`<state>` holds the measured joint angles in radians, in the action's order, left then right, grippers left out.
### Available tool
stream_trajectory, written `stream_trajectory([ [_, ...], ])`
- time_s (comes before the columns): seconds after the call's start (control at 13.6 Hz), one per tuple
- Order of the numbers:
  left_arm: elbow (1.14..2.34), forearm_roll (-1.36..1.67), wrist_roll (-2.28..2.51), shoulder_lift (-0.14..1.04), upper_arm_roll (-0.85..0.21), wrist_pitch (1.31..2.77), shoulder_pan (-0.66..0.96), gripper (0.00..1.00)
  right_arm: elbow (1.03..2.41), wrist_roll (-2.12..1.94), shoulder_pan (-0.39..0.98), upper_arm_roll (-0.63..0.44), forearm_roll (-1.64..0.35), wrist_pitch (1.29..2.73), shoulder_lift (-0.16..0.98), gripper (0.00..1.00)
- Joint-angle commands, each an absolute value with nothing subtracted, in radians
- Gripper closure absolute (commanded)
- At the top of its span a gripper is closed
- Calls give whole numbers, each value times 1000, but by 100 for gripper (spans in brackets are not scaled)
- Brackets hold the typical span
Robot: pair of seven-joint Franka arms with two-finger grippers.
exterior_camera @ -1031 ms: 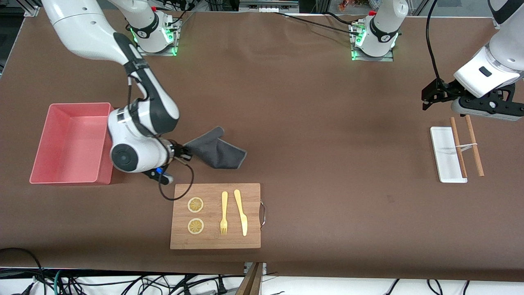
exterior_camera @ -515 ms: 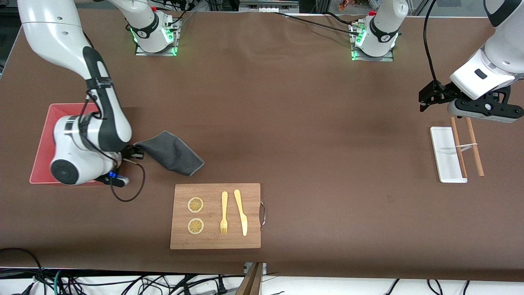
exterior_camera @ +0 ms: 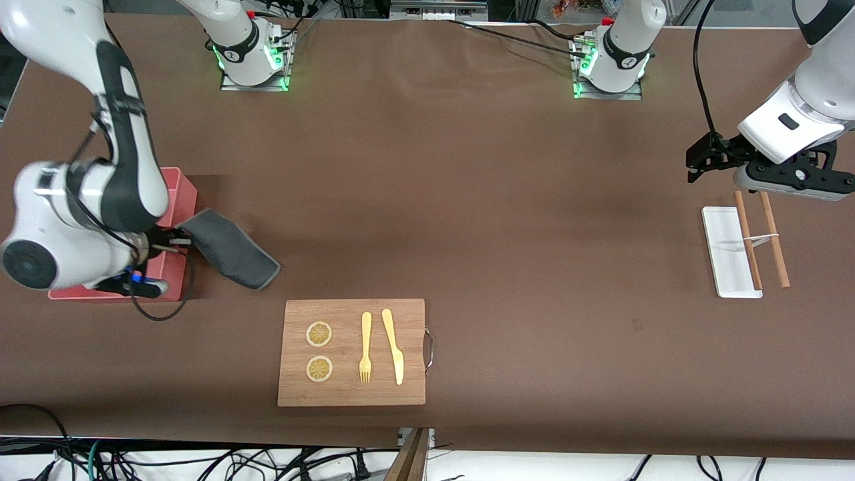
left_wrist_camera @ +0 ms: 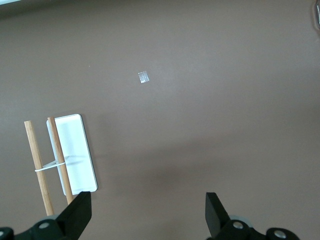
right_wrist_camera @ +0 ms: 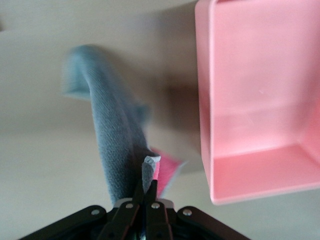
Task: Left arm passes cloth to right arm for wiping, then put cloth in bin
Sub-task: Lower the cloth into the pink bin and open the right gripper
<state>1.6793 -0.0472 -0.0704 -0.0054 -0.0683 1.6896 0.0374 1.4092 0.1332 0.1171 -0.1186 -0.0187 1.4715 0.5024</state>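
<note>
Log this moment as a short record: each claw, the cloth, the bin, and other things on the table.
right claw: shut on cloth, at the bin's wall
cloth: hangs from right claw, not in bin
bin: pink, at right arm's end, mostly hidden by the arm
left claw: open, empty, above tray and sticks
board: holds fork, knife, two lemon slices

A matt brown table covering (exterior_camera: 467, 200), smooth like paper or vinyl, lies under everything. The dark grey soft fabric cloth (exterior_camera: 230, 247) looks woven and fuzzy, with a stitched hem (its ribbed weave shows best in the right wrist view). The pink rectangular plastic bin (right_wrist_camera: 260, 115) has smooth, faintly glossy walls. The rectangular wooden cutting board (exterior_camera: 351, 352) shows fine grain and a thin metal handle (exterior_camera: 429, 348). The narrow white tray (exterior_camera: 729, 252) looks like glossy plastic; two plain wooden sticks (exterior_camera: 761, 237) run along one long side of it.
</note>
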Motion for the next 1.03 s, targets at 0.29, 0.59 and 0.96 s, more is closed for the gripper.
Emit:
stream_trajectory([
  [0.29, 1677, -41, -60, -6, -66, 1677, 40, 0, 1278, -130, 20, -152, 84, 1183, 333, 100],
  [0.59, 1677, -41, -61, -8, -61, 1672, 38, 0, 1304, -386, -49, -231, 158, 1221, 340, 100],
  [0.96, 1677, -38, -66, -8, -60, 1664, 32, 0, 1433, -385, -86, -232, 184, 1360, 397, 100],
])
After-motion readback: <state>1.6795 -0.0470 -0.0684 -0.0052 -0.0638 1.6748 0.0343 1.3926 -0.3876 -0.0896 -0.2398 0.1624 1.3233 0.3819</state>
